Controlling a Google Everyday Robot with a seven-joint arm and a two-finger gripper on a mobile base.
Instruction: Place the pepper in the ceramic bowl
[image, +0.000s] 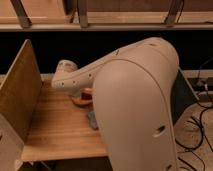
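Light wooden table (60, 130) with upright side panels (20, 90), dark recess behind, wooden rail above, cables (200, 125) on floor

Gripper hidden behind the white arm (135, 105). Ceramic bowl (81, 100) mostly covered, only an orange edge showing. Blue block (93, 119) half hidden.
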